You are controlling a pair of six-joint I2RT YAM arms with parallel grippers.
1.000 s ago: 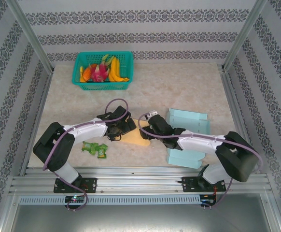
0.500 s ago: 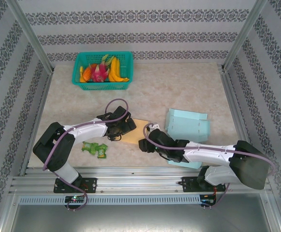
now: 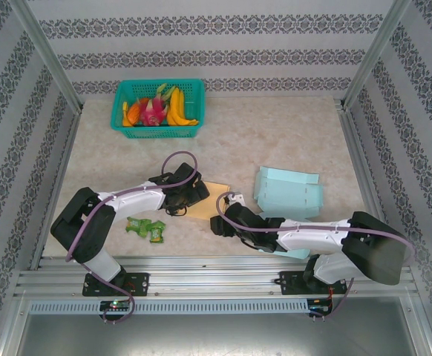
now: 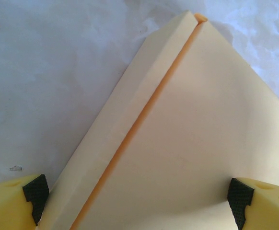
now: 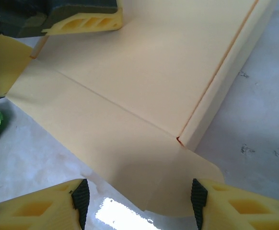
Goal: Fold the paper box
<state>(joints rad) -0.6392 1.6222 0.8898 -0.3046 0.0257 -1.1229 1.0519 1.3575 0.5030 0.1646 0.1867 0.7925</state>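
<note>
The paper box (image 3: pixel 213 197) is a cream, flattened carton lying mid-table. In the left wrist view its folded side panel (image 4: pixel 130 110) runs diagonally, and my left gripper (image 4: pixel 137 201) stands open, its pads (image 4: pixel 36 194) straddling the box's near part. My left gripper (image 3: pixel 190 194) sits at the box's left end in the top view. My right gripper (image 3: pixel 220 222) is at the box's near edge. In the right wrist view the right gripper (image 5: pixel 139 203) is open, with the box's rounded end flap (image 5: pixel 178 187) lying between its fingertips (image 5: pixel 81 201) without being pinched.
A teal basket (image 3: pixel 121 111) of fruit stands at the back left. Light blue flat cartons (image 3: pixel 289 191) lie to the right of the box, one more (image 3: pixel 294 253) under the right arm. A green packet (image 3: pixel 145 228) lies near the left arm.
My right arm has swung from the box's right side to its near edge, and the gripper now faces the end flap. The left arm has stayed put.
</note>
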